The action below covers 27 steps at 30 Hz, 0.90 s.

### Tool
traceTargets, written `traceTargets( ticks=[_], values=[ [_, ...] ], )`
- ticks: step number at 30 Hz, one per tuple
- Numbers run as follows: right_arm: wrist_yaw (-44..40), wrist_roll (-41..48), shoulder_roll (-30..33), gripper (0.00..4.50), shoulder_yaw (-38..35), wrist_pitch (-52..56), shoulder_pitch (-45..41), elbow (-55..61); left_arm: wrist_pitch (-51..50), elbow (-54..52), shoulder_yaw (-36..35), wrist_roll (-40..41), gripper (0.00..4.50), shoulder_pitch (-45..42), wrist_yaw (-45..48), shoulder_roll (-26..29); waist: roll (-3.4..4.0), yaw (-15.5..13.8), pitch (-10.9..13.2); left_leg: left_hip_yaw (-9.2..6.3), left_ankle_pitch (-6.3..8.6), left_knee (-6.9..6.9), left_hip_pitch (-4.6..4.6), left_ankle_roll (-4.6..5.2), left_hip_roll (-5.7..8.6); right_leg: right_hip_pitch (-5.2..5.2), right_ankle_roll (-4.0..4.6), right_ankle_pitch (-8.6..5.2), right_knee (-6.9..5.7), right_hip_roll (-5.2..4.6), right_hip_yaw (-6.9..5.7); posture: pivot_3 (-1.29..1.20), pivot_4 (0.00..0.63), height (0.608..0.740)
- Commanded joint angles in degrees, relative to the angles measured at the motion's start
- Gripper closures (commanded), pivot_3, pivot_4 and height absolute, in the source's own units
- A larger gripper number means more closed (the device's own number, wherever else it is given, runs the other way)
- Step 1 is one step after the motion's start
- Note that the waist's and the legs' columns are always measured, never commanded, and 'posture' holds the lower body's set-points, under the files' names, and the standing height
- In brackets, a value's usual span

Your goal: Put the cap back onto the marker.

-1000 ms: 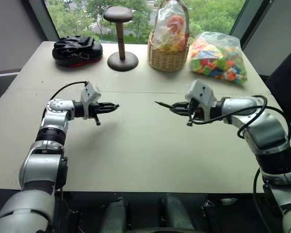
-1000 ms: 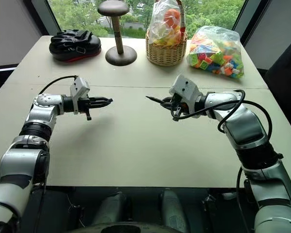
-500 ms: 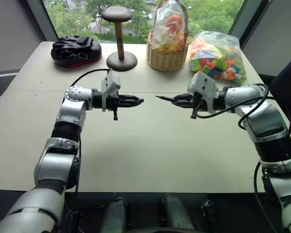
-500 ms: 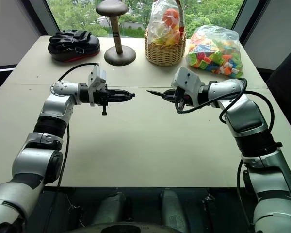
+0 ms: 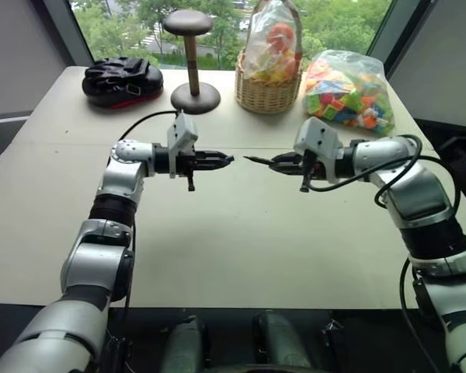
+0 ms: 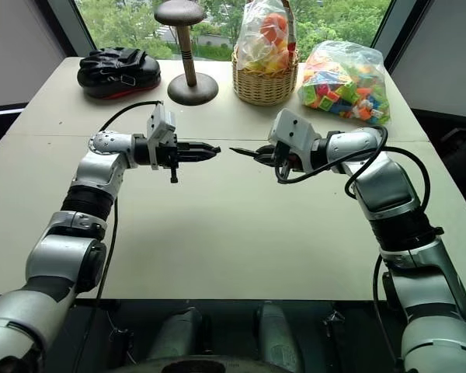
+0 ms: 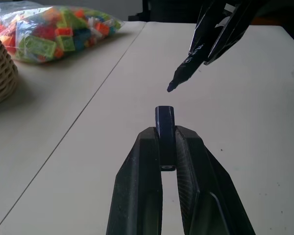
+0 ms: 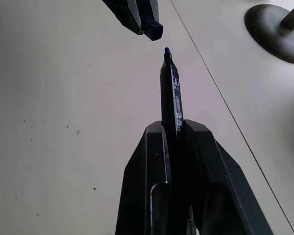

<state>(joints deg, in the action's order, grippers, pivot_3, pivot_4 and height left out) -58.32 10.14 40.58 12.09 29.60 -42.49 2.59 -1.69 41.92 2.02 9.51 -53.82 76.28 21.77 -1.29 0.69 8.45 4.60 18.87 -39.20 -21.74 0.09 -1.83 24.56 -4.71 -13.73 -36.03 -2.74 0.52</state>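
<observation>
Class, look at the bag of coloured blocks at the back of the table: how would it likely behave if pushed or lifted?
The bag of blocks looks like thin clear plastic slumped over loose pieces, so it would probably sag and change shape when lifted. Pushed, it would likely drag and bunch rather than roll. Being packed full, it may be fairly heavy for its size.

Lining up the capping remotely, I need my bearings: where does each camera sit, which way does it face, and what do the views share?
Left and right eye views: on the head, looking forward and down at the table; both arms show, left gripper facing right gripper.
Left wrist view: along its own fingers, shut on the cap, toward the marker.
Right wrist view: along its own fingers, shut on the marker, toward the cap.
Shared: cap and marker tip nearly meeting, a small gap between.
</observation>
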Motion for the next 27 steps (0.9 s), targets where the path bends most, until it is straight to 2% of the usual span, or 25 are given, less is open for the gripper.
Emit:
traceTargets(
  ticks=[1, 20, 27],
  values=[
    [-0.16, -0.09, -0.29, 4.5, -0.68, -0.35, -1.82, 1.93, 1.1, -1.06, -0.36, 1.13, 4.46, -1.43, -0.4, -0.36, 0.0, 0.01, 0.0, 0.0, 0.0, 0.0, 0.0, 0.0, 0.0, 0.0, 0.0, 0.0, 0.0, 0.0, 0.0, 0.0, 0.15, 0.74],
    [-0.51, -0.19, -1.81, 4.5, 0.01, -0.22, -2.32, 1.96, 0.67, -3.62, 1.01, 0.53, 4.46, 0.31, -0.63, -1.39, 0.0, 0.01, 0.0, 0.0, 0.0, 0.0, 0.0, -0.01, 0.01, 0.0, 0.0, 0.0, -0.01, 0.0, 0.0, 0.0, 0.15, 0.74],
    [-3.49, -0.17, -2.24, 4.5, 1.69, -2.07, -2.74, 2.0, 3.03, -1.93, 3.35, -0.66, 4.46, -1.16, 2.64, -1.43, 0.0, 0.02, 0.0, 0.0, 0.0, 0.0, 0.01, 0.0, 0.01, 0.0, 0.0, 0.0, -0.01, 0.0, 0.0, 0.0, 0.15, 0.74]
  ],
)
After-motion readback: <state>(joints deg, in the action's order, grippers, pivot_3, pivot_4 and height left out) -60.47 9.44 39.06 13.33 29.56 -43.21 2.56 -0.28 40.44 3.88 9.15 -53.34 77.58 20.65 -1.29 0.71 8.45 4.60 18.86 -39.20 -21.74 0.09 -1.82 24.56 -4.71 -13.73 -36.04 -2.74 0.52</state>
